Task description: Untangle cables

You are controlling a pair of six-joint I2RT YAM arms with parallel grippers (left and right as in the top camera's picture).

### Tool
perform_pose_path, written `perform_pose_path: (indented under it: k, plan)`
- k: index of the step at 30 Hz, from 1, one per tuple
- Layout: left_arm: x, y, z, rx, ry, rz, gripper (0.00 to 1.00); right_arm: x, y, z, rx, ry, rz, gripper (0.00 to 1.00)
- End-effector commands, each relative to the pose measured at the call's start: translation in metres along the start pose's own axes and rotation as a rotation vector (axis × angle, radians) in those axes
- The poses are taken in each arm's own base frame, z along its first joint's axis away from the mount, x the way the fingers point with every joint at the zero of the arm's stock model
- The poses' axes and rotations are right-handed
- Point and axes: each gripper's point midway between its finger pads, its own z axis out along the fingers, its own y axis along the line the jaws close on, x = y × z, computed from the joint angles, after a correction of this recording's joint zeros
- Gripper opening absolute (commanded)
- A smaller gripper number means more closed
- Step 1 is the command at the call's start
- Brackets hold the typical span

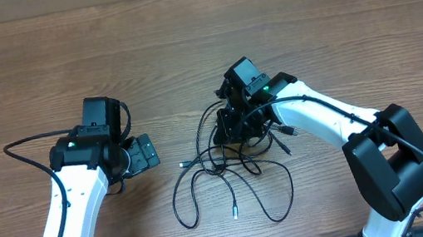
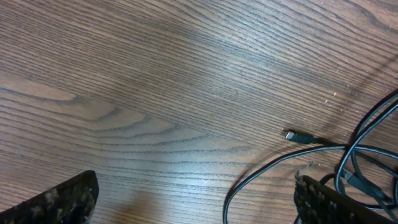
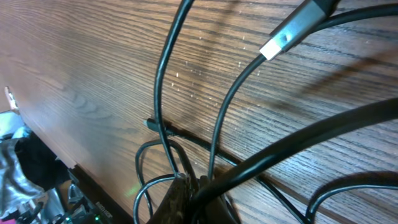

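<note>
On the table [image 1: 331, 16], cables [image 1: 232, 174] pinched by the right gripper [image 1: 234, 130]

Thin black loops sprawl between the arms, their long run stretching from that gripper toward the robot's base. Its jaws are clamped on several strands. The left gripper [image 1: 143, 154] stands wide apart, just beside the tangle. Brown wood grain fills every view. The right wrist camera shows a silvery plug [image 3: 277, 45] raised off the wood.

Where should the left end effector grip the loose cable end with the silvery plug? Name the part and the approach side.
Grip the black cord just behind the silvery plug, coming down from above, from the side of the left end effector. That end lies flat on the table, pointing away from the tangle, so other loops should stay clear.
</note>
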Motion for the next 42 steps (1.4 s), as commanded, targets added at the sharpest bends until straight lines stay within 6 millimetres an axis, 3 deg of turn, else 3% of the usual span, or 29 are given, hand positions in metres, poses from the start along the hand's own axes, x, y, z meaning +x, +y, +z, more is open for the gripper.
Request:
perform_pose_path:
  k: [1,7,12,17,18,22,24,25,30,31,37,42]
  plan:
    - [-0.003,0.002,-0.001,-0.012,-0.013,0.015,1.00,-0.004,0.010,-0.010,-0.036,-0.020,-0.027,0.04]
    - [-0.003,0.002,-0.001,-0.012,-0.013,0.015,1.00,-0.007,0.025,-0.030,-0.064,-0.071,-0.071,0.04]
    - [-0.003,0.002,-0.001,-0.012,-0.013,0.015,1.00,-0.009,0.066,-0.085,-0.127,-0.203,-0.205,0.04]
    - [-0.003,0.002,-0.001,-0.012,-0.013,0.015,1.00,-0.005,0.118,-0.162,-0.210,-0.383,-0.336,0.04]
    - [-0.003,0.002,-0.001,-0.012,-0.013,0.015,1.00,0.001,0.146,-0.216,-0.236,-0.530,-0.410,0.04]
    - [-0.003,0.002,-0.001,-0.012,-0.013,0.015,1.00,0.014,0.173,-0.287,-0.244,-0.740,-0.480,0.04]
    - [-0.003,0.002,-0.001,-0.012,-0.013,0.015,1.00,0.022,0.181,-0.320,-0.236,-0.845,-0.496,0.04]
    - [-0.003,0.002,-0.001,-0.012,-0.013,0.015,1.00,0.030,0.186,-0.352,-0.225,-0.950,-0.502,0.04]
    - [-0.003,0.002,-0.001,-0.012,-0.013,0.015,1.00,0.050,0.188,-0.416,-0.191,-1.169,-0.483,0.04]
    - [-0.003,0.002,-0.001,-0.012,-0.013,0.015,1.00,0.057,0.186,-0.437,-0.154,-1.248,-0.494,0.04]
    - [-0.003,0.002,-0.001,-0.012,-0.013,0.015,1.00,0.055,0.177,-0.444,-0.095,-1.278,-0.474,0.04]
    - [-0.003,0.002,-0.001,-0.012,-0.013,0.015,1.00,0.058,0.184,-0.460,-0.105,-1.313,-0.460,0.04]
